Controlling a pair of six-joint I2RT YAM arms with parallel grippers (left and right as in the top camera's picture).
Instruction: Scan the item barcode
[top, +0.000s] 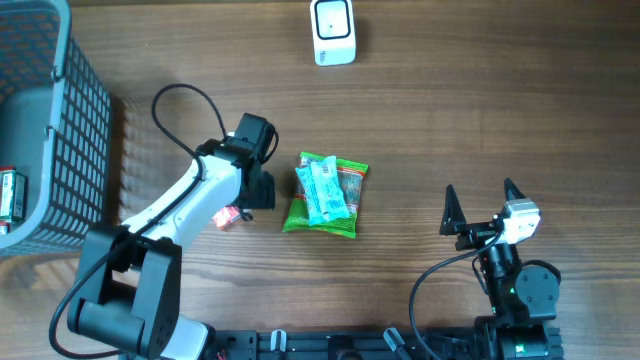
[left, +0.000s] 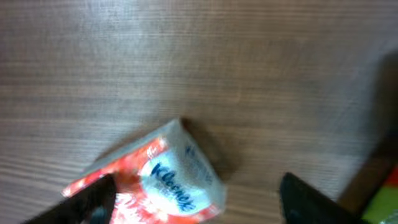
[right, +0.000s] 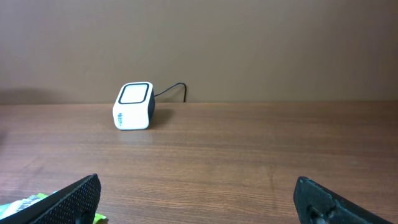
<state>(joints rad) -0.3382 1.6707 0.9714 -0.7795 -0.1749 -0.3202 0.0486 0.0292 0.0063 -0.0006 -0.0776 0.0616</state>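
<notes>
A small red-and-white Kleenex tissue pack lies on the wooden table between the wide-apart fingers of my left gripper, nearer the left finger. That gripper is open. From overhead the pack peeks out beside the left arm, just below-left of the left gripper. The white barcode scanner stands at the far edge and also shows in the right wrist view. My right gripper is open and empty at the front right.
A green snack bag with a light-blue packet on it lies mid-table, right of the left gripper. A grey wire basket holding a small green-and-red item stands at the left edge. The scanner's cable trails behind it.
</notes>
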